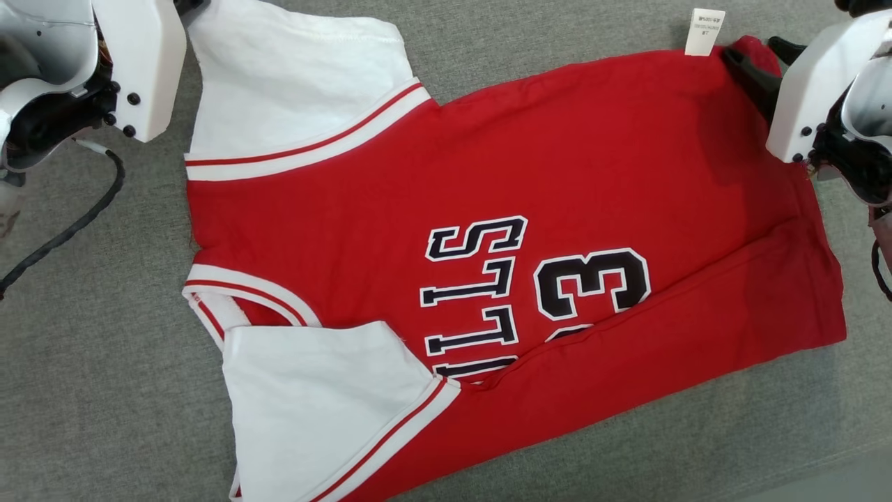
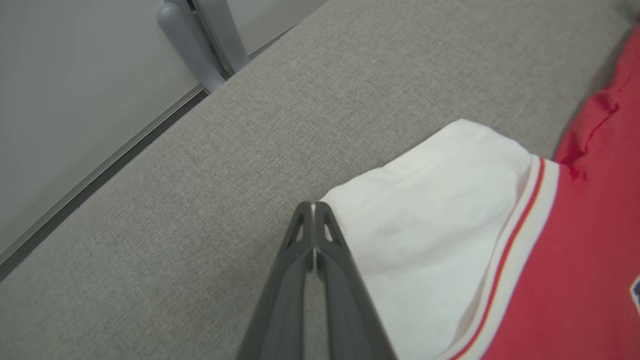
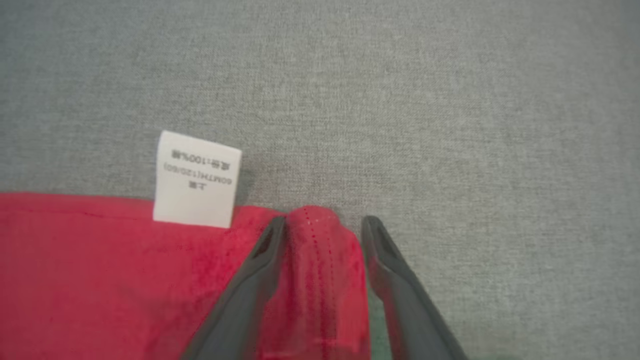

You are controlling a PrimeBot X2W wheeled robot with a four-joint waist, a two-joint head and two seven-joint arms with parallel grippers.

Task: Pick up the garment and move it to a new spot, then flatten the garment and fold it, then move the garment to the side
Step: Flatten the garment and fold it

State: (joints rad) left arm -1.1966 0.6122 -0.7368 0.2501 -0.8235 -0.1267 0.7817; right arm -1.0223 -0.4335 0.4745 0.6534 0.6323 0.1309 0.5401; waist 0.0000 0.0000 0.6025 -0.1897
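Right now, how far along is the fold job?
Done: jersey lies flat on the grey surface, near long edge already folded over the lettering. In hand: right fingers open astride the far hem corner; left fingers shut at the white sleeve, grip unclear. Left: second fold, then moving it aside.

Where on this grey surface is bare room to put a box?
Bare grey surface lies left of the jersey, and a wedge lies at its near right. Crowded: the far corners, where the left claw meets the white sleeve and the right claw straddles the hem by the label.
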